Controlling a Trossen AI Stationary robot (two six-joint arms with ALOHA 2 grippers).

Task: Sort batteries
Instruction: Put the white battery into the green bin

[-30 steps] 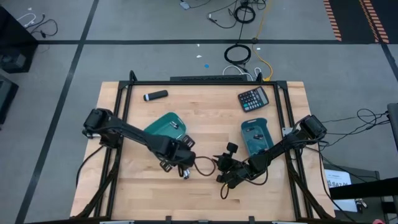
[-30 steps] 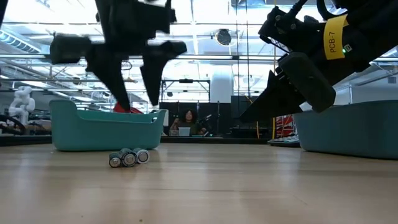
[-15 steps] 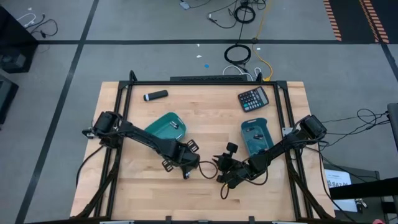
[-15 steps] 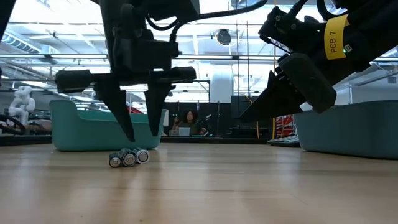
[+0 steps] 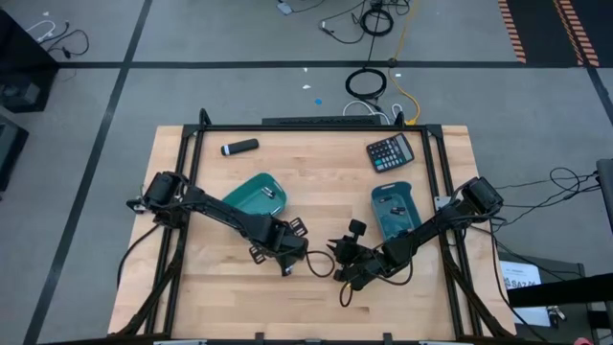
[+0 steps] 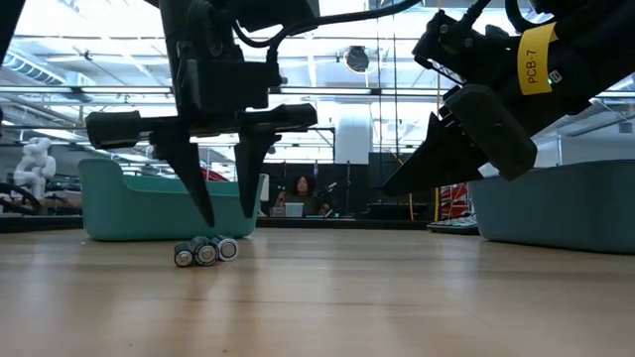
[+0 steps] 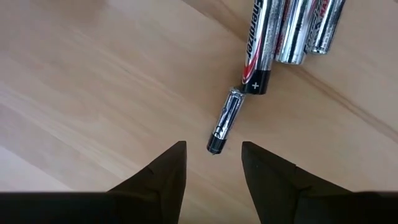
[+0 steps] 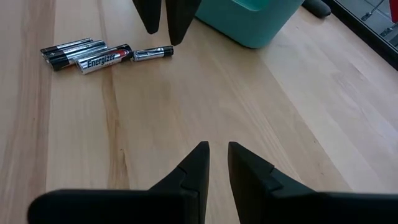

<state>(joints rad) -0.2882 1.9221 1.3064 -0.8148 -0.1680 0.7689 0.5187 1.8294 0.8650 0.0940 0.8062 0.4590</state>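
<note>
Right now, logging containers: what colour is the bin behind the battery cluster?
Teal bin; low view shows it best.

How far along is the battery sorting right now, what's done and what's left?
Done: the left teal bin and the right teal bin each already hold something, too small to identify. In hand: nothing yet; the left gripper hovers open over the small thin battery. Left: that one and the three larger batteries beside it on the table. The right gripper waits nearby, holding nothing.

Robotics lab, floor cables (image 5: 369, 19), hazard tape (image 5: 512, 29)
</note>
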